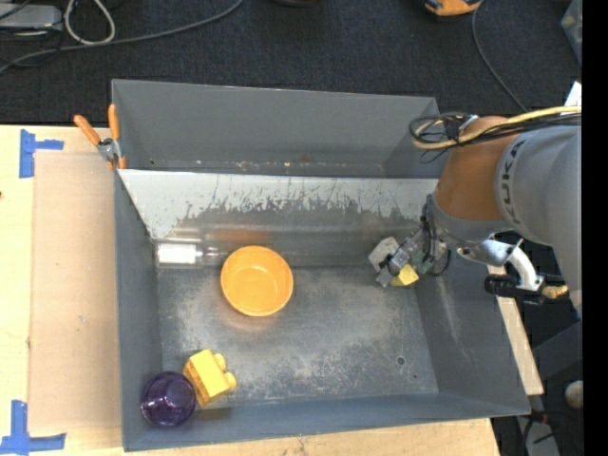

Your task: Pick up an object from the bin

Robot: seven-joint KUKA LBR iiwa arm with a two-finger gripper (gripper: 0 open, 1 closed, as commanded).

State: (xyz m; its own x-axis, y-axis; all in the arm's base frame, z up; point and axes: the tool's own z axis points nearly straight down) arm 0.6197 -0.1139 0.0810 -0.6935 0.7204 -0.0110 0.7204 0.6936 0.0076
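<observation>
My gripper [391,260] hangs low at the right side of the bin, close to the right wall, over bare floor. A small yellow piece [408,275] shows right against its lower edge; whether it is gripped or merely lies beside it I cannot tell. The nearest other thing is an orange round bowl [256,280], upright, to the gripper's left in the middle of the bin and well apart from it.
A white cylinder [177,253] lies by the left wall behind the bowl. In the near left corner a yellow toy brick [210,375] lies against a purple cup [167,398]. The arm comes in over the right rim.
</observation>
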